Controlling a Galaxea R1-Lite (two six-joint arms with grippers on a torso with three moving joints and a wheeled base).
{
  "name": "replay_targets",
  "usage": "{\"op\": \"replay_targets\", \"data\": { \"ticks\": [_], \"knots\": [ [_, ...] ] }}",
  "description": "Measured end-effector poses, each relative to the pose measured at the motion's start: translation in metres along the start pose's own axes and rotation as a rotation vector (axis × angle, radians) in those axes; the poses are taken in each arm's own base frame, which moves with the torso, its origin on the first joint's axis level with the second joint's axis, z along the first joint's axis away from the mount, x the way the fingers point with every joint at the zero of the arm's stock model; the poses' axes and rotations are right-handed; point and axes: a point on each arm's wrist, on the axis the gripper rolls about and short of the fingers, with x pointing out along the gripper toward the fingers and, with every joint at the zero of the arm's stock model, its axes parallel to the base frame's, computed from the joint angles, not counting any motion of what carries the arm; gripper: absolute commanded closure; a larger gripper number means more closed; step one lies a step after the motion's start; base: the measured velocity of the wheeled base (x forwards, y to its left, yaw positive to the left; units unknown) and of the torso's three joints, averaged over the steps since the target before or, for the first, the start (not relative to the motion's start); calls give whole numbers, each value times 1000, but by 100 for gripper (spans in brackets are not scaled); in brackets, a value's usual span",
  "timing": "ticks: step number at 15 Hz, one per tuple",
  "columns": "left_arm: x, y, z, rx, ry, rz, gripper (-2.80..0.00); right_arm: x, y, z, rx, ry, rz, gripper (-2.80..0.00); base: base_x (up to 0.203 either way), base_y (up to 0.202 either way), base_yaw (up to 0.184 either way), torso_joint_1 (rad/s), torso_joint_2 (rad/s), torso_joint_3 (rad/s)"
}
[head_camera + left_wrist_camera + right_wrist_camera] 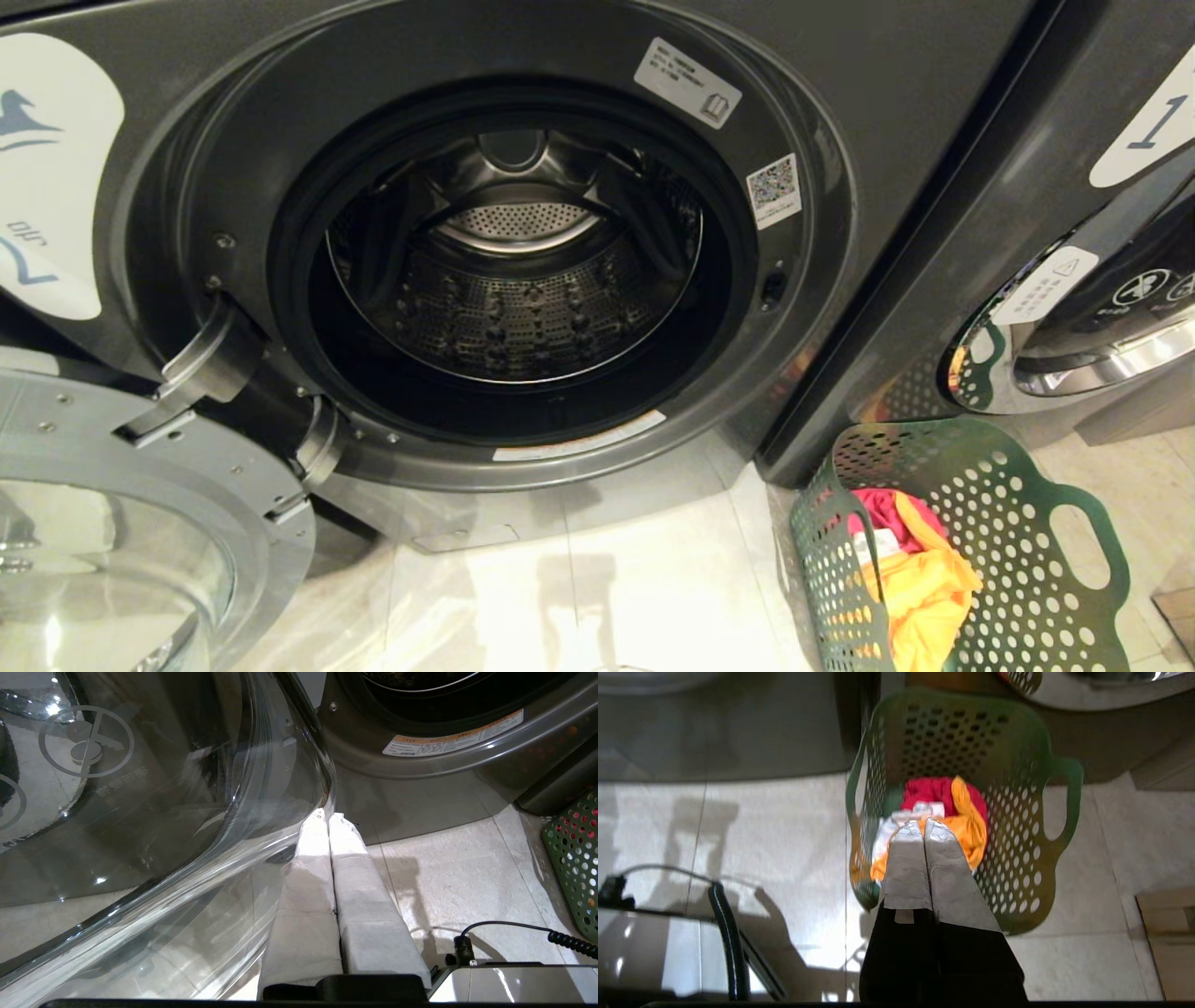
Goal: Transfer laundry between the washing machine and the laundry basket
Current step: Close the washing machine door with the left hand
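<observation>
The washing machine, dark grey and labelled 2, stands with its door swung open to the left and its steel drum holding nothing I can see. On the floor at its lower right sits the green laundry basket with the laundry piled inside: red-pink, white and orange-yellow cloth. Neither arm shows in the head view. My right gripper hangs above the laundry basket, shut and holding nothing, with the laundry beyond its tips. My left gripper is shut, next to the glass door.
A like washer labelled 1 stands to the right, its door shut. The open door's glass bulges low on the left. Pale tiled floor lies between door and basket. A brown box corner sits at far right.
</observation>
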Motion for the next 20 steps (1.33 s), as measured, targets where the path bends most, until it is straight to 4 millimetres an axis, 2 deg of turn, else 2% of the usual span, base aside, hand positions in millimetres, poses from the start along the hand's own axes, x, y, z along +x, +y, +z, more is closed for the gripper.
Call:
{"op": "replay_targets", "data": {
  "ticks": [3,20],
  "knots": [
    [0,0,0,0,0,0,0,-4,0,-2,88,-62,-7,0,0,0,0,0,0,0],
    [0,0,0,3,0,0,0,-6,0,-3,90,-82,-20,0,0,0,0,0,0,0]
  ]
}}
